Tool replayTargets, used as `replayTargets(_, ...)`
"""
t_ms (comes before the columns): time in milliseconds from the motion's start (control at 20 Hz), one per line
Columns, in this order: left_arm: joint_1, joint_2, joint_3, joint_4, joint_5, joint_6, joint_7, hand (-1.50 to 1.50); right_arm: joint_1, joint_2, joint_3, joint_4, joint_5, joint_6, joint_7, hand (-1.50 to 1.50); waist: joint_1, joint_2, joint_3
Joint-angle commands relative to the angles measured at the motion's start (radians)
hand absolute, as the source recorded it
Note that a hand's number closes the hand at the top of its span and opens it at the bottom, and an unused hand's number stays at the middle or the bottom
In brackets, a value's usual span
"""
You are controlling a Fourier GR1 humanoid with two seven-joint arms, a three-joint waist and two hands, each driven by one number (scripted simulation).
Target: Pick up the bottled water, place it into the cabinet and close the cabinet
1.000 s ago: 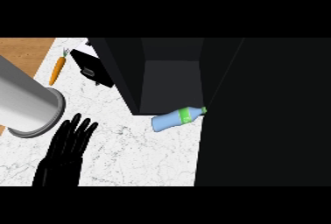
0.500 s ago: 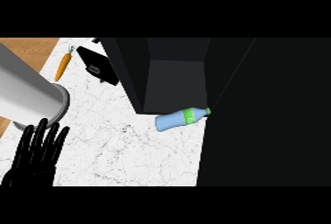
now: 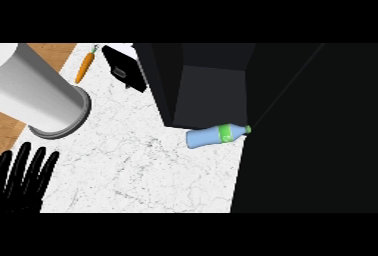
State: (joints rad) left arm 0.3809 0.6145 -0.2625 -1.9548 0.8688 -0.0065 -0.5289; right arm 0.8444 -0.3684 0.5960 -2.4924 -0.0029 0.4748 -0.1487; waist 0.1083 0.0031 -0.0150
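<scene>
My left hand (image 3: 29, 180) sits at the lower left of the frame with its fingers straight and spread, holding nothing. My right hand isn't in view. Right of it, across the white marble counter (image 3: 140, 170), the bottled water (image 3: 214, 136) lies on its side near the frame's centre. It is just in front of the open dark cabinet (image 3: 214, 95), green cap pointing right. I judge it light, smooth and apt to roll, with thin walls. I'd wrap 1 hand round the blue body, clear of the cap.
</scene>
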Motion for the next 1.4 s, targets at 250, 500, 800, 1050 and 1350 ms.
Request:
replayTargets(250,0.004,0.063,0.054,-0.001,0.027,-0.082,0.006,-1.5,-0.177,-0.005,0.199,-0.04,0.022,0.044,0.164,1.5,0.071,0.025,-0.003)
replayTargets(500,0.004,0.092,0.07,-0.006,0.05,-0.118,0.023,-1.5,-0.259,-0.002,0.17,-0.016,0.019,0.026,0.194,1.5,0.109,0.031,-0.007)
replayTargets(800,-0.007,0.103,0.075,-0.001,0.062,-0.145,0.028,-1.5,-0.39,-0.076,0.12,-0.027,0.04,0.081,0.232,-1.5,0.153,0.029,-0.015)
replayTargets(1050,-0.013,0.12,0.086,0.015,0.063,-0.16,0.036,-1.5,-0.477,-0.057,0.115,-0.01,0.01,0.066,0.255,1.5,0.144,0.028,-0.014)
replayTargets(1350,-0.008,0.126,0.105,0.018,0.078,-0.173,0.032,-1.5,-0.564,-0.056,0.122,0.025,0.001,0.074,0.323,1.5,0.154,0.021,-0.015)
